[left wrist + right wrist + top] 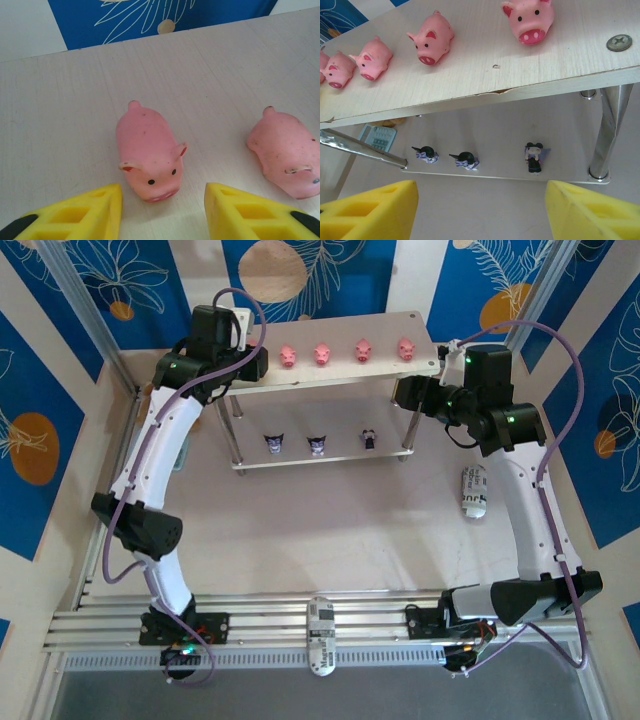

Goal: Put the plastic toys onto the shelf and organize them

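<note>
Shelf top (340,332): pink pigs (322,355); lower tier (342,452): dark figurines (317,445).

Pale wood-grain two-tier shelf (485,55): five pink plastic pig figures (432,37) in a row on the top board, snouts toward camera. Lower board: three small dark purple-black figurines (534,157), spaced apart. Silver metal leg (610,125) at right. Yellow pincer (480,200) spread wide, nothing between.
</note>
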Robot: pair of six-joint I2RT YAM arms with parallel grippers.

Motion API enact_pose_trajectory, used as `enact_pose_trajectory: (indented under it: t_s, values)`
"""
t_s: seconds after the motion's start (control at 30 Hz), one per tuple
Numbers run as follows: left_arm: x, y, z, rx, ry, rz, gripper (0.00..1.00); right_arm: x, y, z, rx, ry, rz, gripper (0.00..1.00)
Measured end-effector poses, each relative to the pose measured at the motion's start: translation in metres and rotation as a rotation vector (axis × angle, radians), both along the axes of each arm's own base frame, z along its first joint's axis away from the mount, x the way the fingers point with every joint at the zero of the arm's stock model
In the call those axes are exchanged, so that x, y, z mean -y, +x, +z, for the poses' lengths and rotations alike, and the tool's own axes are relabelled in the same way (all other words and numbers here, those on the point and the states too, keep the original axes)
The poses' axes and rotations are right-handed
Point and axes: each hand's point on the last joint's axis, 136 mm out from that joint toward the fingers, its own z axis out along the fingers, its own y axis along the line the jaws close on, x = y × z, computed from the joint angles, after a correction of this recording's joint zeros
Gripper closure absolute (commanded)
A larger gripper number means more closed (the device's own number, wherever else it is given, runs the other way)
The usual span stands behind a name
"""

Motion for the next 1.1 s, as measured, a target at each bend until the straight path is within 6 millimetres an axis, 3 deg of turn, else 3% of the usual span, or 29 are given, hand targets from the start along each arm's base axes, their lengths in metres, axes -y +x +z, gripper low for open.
enact_pose_trajectory:
  t_s: [0.27,0.4,0.53,0.7,0.8,0.9,1.0,1.1]
  values:
    - [-0.001,0.001,0.001,0.003,0.002,0.005,0.49,0.001,0.000,0.000,0.000,-0.003,-0.003,0.31]
    - [-0.006,-0.005,0.014,0.034,-0.003,0.016,0.48,0.002,0.001,0.000,0.001,-0.007,-0.011,0.31]
    - [-0.016,-0.026,0.057,0.138,-0.040,0.023,0.47,0.007,0.002,0.000,0.003,-0.014,-0.030,0.30]
    - [-0.040,-0.088,0.134,0.345,-0.117,0.027,0.47,0.015,0.003,0.002,0.012,-0.025,-0.060,0.30]
    - [-0.058,-0.128,0.154,0.433,-0.135,0.043,0.45,0.029,0.002,0.008,0.035,-0.036,-0.106,0.30]
    - [-0.077,-0.154,0.142,0.441,-0.111,0.087,0.44,0.052,-0.001,0.019,0.069,-0.043,-0.179,0.32]
    - [-0.093,-0.170,0.111,0.399,-0.072,0.138,0.41,0.075,-0.005,0.034,0.110,-0.052,-0.252,0.46]
    - [-0.107,-0.180,0.076,0.340,-0.027,0.185,0.39,0.088,-0.004,0.055,0.151,-0.045,-0.292,0.50]
